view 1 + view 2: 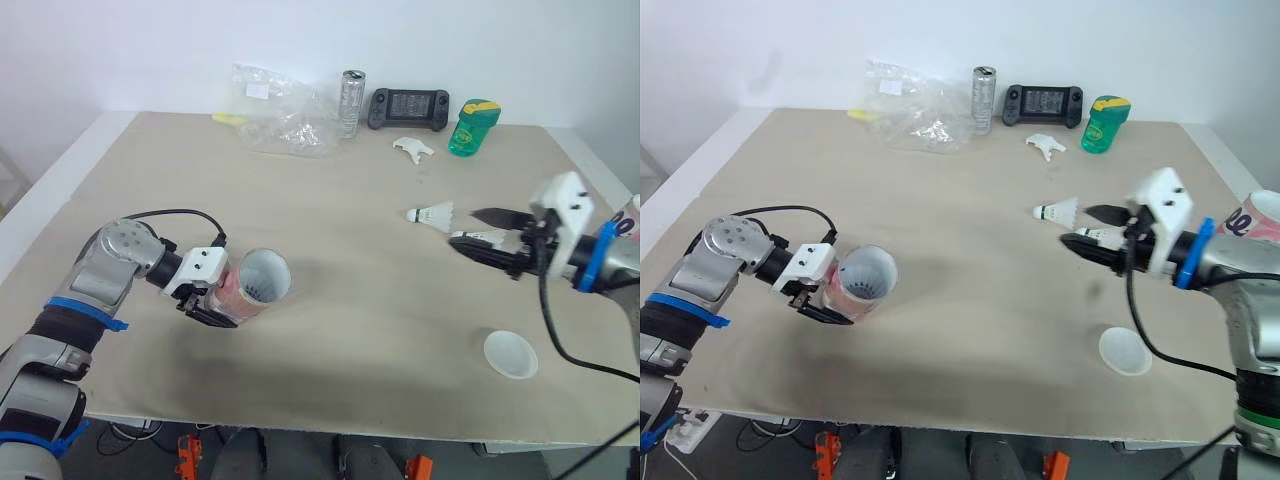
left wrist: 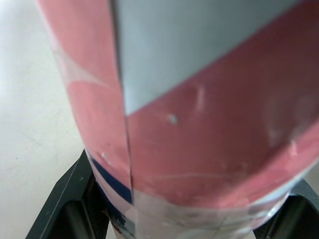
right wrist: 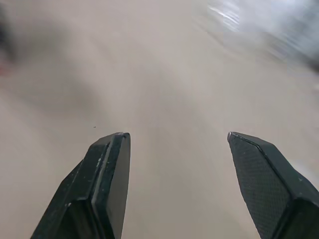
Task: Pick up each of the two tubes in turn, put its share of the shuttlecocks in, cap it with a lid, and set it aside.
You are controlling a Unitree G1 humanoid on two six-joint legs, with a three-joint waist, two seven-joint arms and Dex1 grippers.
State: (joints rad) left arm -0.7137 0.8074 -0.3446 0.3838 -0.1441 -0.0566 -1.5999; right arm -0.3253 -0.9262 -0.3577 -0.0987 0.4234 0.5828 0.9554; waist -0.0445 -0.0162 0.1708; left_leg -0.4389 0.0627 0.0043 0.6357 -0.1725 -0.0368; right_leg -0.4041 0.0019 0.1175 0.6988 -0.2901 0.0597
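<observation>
The left tool gripped a tube tilted over the worktop, the right tool gaped empty beside a shuttlecock, so filling and capping apparently remained.

Open tabletop mid-table, far edge crowded (bag, can, controller, bottle), shuttlecock and lid on the right

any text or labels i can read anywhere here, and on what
No text can be read.
pink tube: coloured bands, no legible words.
second tube at the table's right edge: dark marks, too small.
silver can: print too small.
green bottle: label blurred.
white label on the plastic bag: too small.
handheld console: screen too small.
</observation>
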